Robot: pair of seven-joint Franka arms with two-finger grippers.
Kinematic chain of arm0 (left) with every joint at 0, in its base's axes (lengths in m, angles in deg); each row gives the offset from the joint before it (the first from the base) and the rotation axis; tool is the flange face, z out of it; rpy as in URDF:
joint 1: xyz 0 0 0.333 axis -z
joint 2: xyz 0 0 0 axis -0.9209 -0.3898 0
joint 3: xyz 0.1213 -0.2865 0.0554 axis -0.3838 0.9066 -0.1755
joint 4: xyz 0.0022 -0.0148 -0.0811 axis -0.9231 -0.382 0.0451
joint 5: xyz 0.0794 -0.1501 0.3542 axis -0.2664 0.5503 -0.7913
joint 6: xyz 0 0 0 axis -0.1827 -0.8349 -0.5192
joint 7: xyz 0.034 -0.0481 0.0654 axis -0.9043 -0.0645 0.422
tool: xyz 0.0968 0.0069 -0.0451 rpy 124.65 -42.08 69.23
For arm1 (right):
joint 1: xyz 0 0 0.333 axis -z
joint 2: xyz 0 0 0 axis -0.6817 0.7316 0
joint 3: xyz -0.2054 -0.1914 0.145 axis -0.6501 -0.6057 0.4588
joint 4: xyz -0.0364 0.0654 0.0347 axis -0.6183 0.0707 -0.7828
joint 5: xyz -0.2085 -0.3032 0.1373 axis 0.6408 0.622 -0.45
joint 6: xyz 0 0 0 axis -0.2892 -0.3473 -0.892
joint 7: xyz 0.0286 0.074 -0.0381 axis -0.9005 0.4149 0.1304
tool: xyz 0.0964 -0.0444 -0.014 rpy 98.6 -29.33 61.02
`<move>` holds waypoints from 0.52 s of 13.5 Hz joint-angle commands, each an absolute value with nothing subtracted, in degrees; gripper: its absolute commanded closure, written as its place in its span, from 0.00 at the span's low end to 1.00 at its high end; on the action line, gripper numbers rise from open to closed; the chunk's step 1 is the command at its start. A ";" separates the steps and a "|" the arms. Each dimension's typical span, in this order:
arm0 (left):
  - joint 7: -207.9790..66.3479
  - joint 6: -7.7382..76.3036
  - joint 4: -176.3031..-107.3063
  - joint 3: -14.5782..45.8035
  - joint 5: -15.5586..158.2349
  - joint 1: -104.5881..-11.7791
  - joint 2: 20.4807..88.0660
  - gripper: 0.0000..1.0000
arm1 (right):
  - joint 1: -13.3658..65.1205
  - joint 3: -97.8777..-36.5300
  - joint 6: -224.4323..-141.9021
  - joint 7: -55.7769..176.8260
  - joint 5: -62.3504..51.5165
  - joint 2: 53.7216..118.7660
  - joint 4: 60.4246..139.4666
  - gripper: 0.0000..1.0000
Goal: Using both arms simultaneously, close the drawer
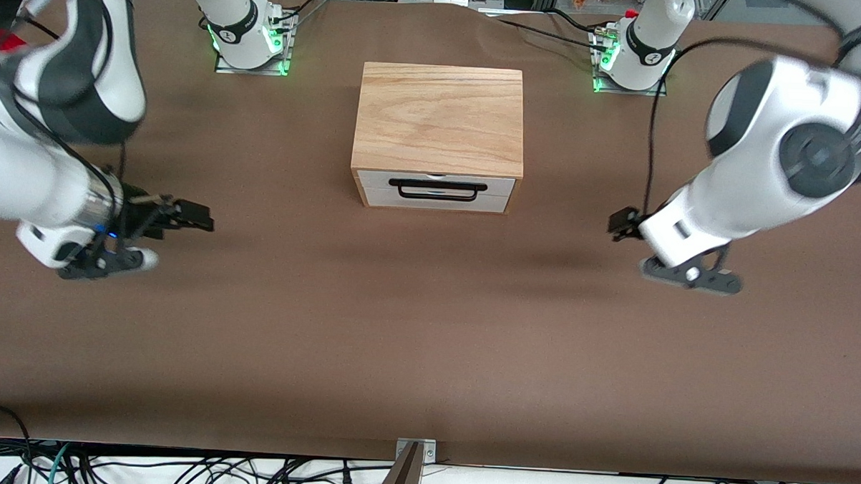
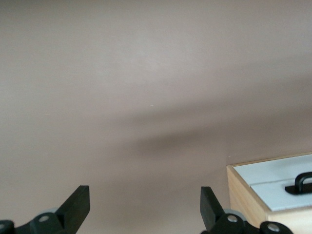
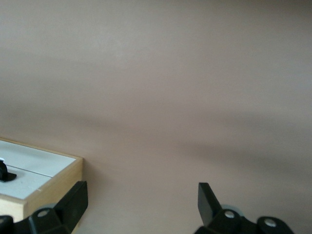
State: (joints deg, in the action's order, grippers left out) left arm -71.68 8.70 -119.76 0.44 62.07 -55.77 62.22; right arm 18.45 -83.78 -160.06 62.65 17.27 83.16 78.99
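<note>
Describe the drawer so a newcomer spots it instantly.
Find the wooden box at mid-table, between the two arm bases. The drawer is the white panel on the box face toward the front camera. Its thin black wire handle sets it apart from the plain wood around it.

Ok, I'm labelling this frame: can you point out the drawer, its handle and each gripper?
drawer (image 1: 436,192): front view, white front panel.
handle (image 1: 437,186): front view, top bar of the black wire.
left gripper (image 2: 145,204): left wrist view, between its open fingertips.
right gripper (image 3: 142,200): right wrist view, between its open fingertips.
</note>
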 commanded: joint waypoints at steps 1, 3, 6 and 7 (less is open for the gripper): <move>-72.70 11.06 -128.47 0.45 60.59 -58.43 71.17 0.00 | 18.19 -83.55 -156.77 62.96 23.58 78.35 80.20 0.00; -73.05 15.53 -136.53 0.54 60.59 -62.81 77.84 0.00 | 18.10 -83.20 -156.40 63.05 29.91 76.59 80.11 0.00; -72.78 14.17 -141.32 1.94 60.59 -65.91 81.21 0.00 | 18.10 -83.55 -149.48 61.82 27.23 72.99 81.25 0.00; -72.87 12.41 -140.71 3.60 60.33 -66.61 81.13 0.00 | 18.10 -83.46 -149.98 61.47 26.60 70.54 83.95 0.00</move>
